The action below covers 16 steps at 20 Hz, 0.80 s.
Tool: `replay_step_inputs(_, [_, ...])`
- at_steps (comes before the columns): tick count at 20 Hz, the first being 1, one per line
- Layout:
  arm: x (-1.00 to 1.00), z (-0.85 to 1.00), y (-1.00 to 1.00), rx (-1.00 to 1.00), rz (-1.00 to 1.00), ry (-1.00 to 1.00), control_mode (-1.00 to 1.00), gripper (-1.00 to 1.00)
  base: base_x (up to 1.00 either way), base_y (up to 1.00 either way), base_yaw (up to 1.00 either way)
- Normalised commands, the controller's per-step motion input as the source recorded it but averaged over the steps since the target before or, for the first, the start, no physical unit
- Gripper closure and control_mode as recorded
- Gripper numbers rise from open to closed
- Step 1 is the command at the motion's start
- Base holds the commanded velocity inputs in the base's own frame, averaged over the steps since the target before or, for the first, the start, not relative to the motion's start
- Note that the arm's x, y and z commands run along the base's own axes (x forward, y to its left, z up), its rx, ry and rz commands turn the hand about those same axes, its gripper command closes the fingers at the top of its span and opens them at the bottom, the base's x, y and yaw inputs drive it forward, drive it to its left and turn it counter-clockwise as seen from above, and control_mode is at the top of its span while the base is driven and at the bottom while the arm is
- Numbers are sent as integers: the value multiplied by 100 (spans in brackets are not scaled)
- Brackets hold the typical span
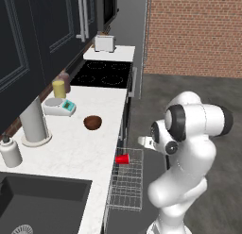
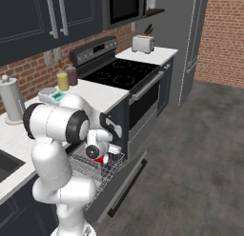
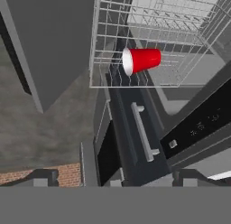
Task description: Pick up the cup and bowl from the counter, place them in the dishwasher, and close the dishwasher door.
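Partly, the arm's own white body is blocking things: in the right base view the upper arm is covering most of the counter (image 2: 102, 99) behind it, and the cup (image 2: 100, 158) is showing only as a sliver of red below the wrist. The gripper (image 1: 143, 141) is hard to read in the left base view, where just a pale tip is sticking out from the wrist, pointing toward the cabinets. In the hand view its dark fingertips (image 3: 45, 177) are peeking up at the bottom corners, far apart, with nothing between them, so the jaws are standing wide and empty.

The cup is lying on its side in the pulled-out wire rack (image 1: 126, 181) of the dishwasher (image 2: 119, 175), at the rack's end nearest the stove (image 1: 101, 72). From the hand camera it is sitting well ahead of the fingertips, clear of them, its open mouth turned left in that view.

The bowl (image 1: 92, 122) is resting upright on the counter, near the white-and-teal scale (image 1: 59, 106), well apart from the gripper. The dishwasher door (image 2: 125, 182) is hanging open below the rack, its far part cut off by the robot in the left base view.
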Motion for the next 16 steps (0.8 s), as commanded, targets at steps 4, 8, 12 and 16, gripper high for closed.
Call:
replay_step_inputs(4, [-15,100,0,7,2,-4,-100,-100,0,0,0])
replay_step_inputs(8, [4,100,0,3,4,0,-100,-100,0,0,0])
replay_step_inputs(12, [21,100,0,1,5,0,-100,-100,0,0,0])
replay_step_inputs(16, [26,100,0,0,7,0,-100,-100,0,0,0])
